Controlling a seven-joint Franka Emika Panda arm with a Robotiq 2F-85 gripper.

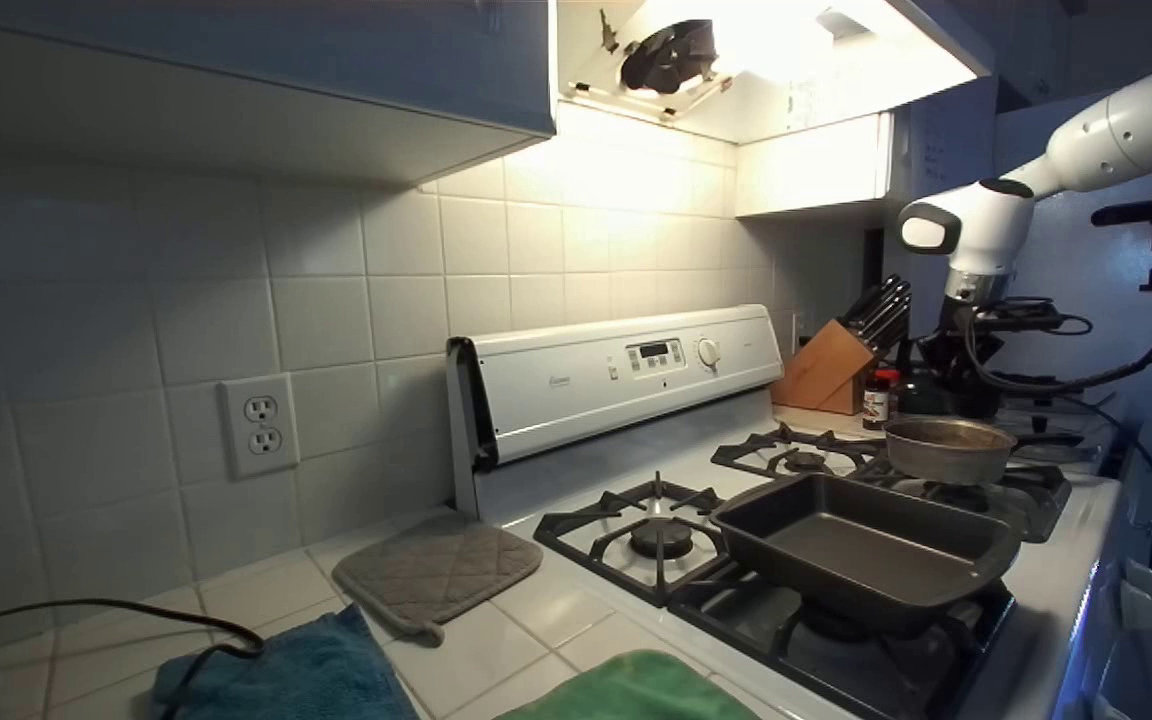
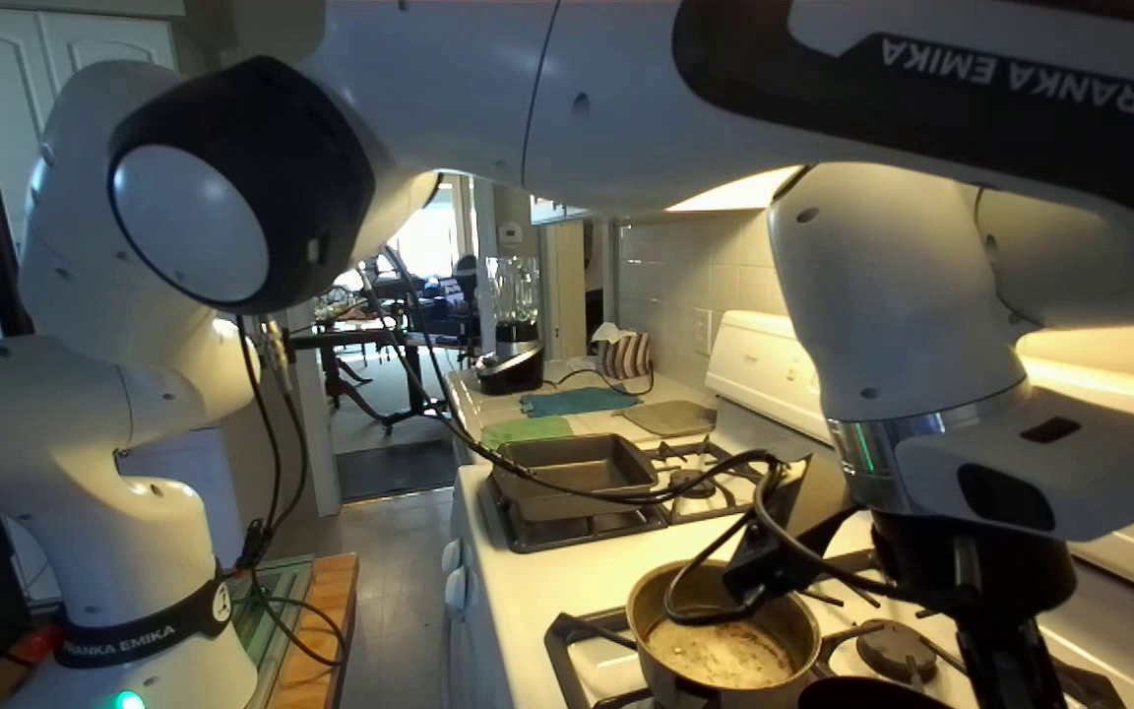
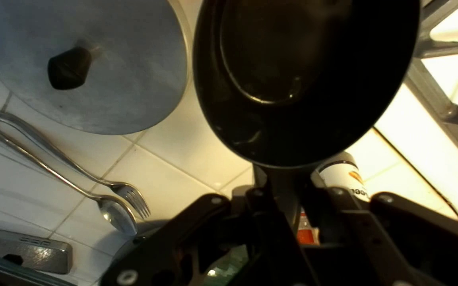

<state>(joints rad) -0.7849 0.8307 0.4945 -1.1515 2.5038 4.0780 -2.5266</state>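
From here, the gripper [image 3: 283, 186] clamps the handle [image 3: 286, 178] of the black pan [image 3: 306, 83], jaws nearly together; a twisting grip could tip it against the nearby jar [image 3: 339, 174].

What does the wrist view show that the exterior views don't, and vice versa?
Wrist view only: a recognizable fork and spoon on the counter tiles, plus a clear look at the gripper shut on the handle of a dark pan.
Exterior views only: the rectangular baking pan, the saucepan and the blue towel.
Both: the gripper itself, at least in part, and burner grates.
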